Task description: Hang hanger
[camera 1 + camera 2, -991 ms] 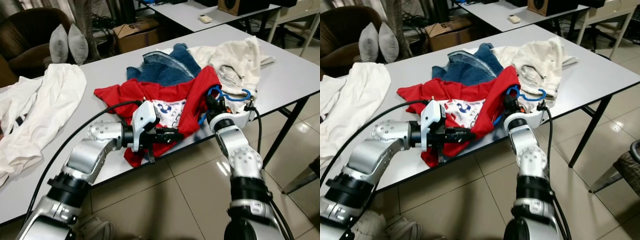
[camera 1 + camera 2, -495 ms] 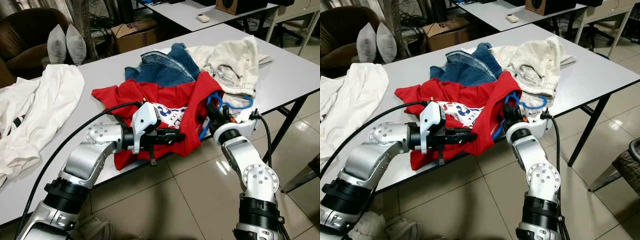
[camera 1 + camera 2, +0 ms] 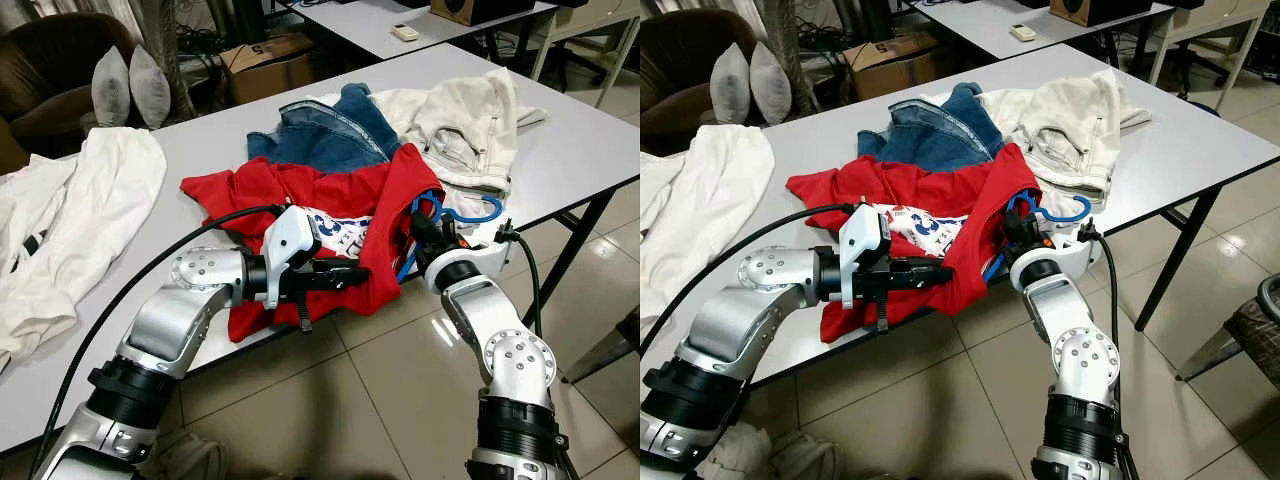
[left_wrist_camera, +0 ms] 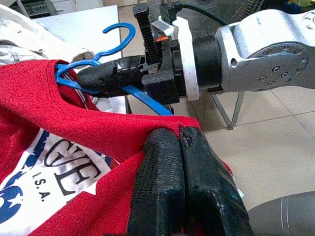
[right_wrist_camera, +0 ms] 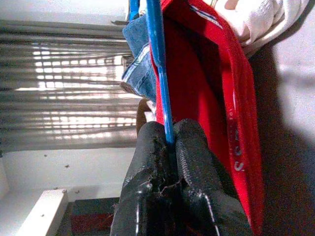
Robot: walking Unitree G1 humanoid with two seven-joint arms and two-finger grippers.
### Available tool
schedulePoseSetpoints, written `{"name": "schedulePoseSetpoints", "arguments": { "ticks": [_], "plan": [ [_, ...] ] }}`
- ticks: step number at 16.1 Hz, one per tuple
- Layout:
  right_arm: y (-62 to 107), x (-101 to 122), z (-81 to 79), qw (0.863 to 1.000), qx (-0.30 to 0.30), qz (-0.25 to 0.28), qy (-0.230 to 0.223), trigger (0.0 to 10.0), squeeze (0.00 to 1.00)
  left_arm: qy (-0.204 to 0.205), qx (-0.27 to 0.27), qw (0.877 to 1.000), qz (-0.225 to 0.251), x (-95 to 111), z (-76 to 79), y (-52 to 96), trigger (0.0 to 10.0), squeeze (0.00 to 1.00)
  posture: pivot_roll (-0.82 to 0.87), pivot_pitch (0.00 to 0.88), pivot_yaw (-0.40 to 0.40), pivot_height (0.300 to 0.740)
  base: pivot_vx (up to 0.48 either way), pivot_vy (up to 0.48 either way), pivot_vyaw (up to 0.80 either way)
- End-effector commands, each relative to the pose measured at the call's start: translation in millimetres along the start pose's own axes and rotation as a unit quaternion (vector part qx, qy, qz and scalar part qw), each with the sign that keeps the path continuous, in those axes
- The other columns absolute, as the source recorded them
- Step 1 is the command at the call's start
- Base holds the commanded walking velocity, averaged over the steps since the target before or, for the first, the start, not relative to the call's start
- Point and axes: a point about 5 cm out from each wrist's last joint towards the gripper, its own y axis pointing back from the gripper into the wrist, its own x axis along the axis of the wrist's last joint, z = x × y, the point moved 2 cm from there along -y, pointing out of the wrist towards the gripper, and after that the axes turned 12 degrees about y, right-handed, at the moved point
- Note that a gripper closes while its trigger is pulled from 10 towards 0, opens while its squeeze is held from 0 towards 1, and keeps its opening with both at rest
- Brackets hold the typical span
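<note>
A red printed T-shirt (image 3: pixel 320 195) lies on the grey table (image 3: pixel 580 150), its hem draped over the front edge. A blue plastic hanger (image 3: pixel 462 212) pokes out of the shirt's neck opening, hook toward the white garment. My right gripper (image 3: pixel 418 228) is shut on the hanger's blue bar (image 5: pixel 160 93), right at the shirt's collar. My left gripper (image 3: pixel 362 275) is shut on the red fabric near the table's front edge; in the left wrist view its fingertips (image 4: pixel 170 147) pinch the cloth just below the right gripper.
Blue denim (image 3: pixel 325 130) and a cream garment (image 3: pixel 465 120) lie behind the shirt. A white cloth (image 3: pixel 80 220) covers the table's left part. Beyond stand a brown armchair with grey cushions (image 3: pixel 125 85), a cardboard box (image 3: pixel 270 65) and another table (image 3: pixel 420 20). Tiled floor lies below.
The red shirt is about where it was, its hem still hanging over the front edge. The right gripper with the hanger shifted slightly; the camera also moved a little.
</note>
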Motion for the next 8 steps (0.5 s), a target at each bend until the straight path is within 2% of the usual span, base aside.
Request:
{"name": "schedulePoseSetpoints", "arguments": {
  "ticks": [1, 6, 7, 8],
  "plan": [
    [0.0, -36.1, -17.2, 0.997, 0.018, -0.033, -0.066, 10.0, 0.00, -0.006, 0.011, 1.000, 0.001, 3.3, -2.3, 6.2, 0.0, 0.00, -0.10, 0.037, 0.156, 0.740, 0.000, 0.000, 0.00],
    [0.0, -36.1, -17.2, 0.997, 0.018, -0.033, -0.066, 10.0, 0.00, -0.006, 0.011, 1.000, 0.001, 3.3, -2.3, 6.2, 0.0, 0.00, -0.10, 0.037, 0.156, 0.740, 0.000, 0.000, 0.00],
    [6.1, -39.1, -18.1, 0.996, 0.021, -0.043, -0.075, 10.0, 0.00, -0.005, 0.015, 1.000, 0.000, 3.5, -1.1, 7.6, 0.0, 0.00, -0.10, 0.040, 0.157, 0.740, 0.000, 0.000, 0.00],
    [17.3, -17.9, -7.6, 0.999, 0.022, -0.008, -0.039, 10.0, 0.00, 0.025, 0.044, 0.999, -0.019, 4.4, -19.4, 26.6, 10.0, 1.00, -0.13, 0.000, 0.215, 0.740, 0.000, 0.000, 0.80]
  ]
}}
